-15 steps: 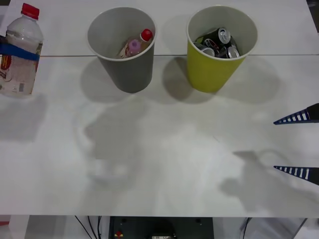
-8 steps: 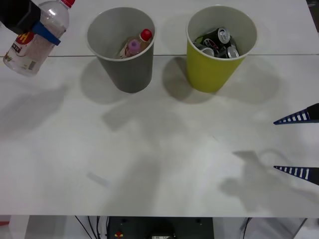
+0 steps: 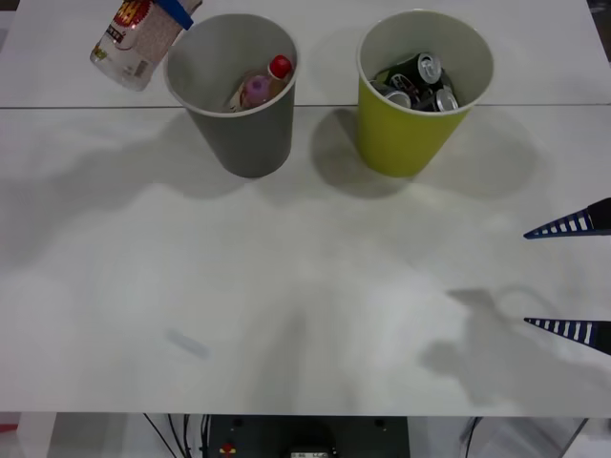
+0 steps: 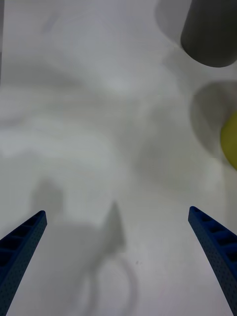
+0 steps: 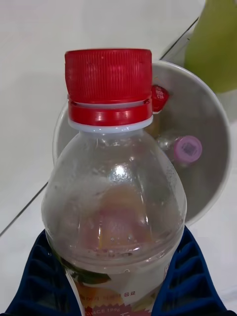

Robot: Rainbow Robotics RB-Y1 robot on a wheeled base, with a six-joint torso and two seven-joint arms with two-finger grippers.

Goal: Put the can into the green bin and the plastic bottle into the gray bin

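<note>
A white table (image 3: pixel 305 286) spans nearly the whole front view, its top matte and evenly lit from above, with soft grey shadows spread across it. A thin dark seam (image 3: pixel 535 105) runs across the table toward its far side. Below the table's near edge, black cables (image 3: pixel 177 434) hang beside a dark unit (image 3: pixel 305 437), perhaps part of a base. A pale smudge (image 3: pixel 186 343) lies on the table near that edge.

A white table (image 3: pixel 305 286) has a seam running across its far part. Dark cables (image 3: pixel 172 434) hang below its near edge beside a black unit (image 3: pixel 305 437).
</note>
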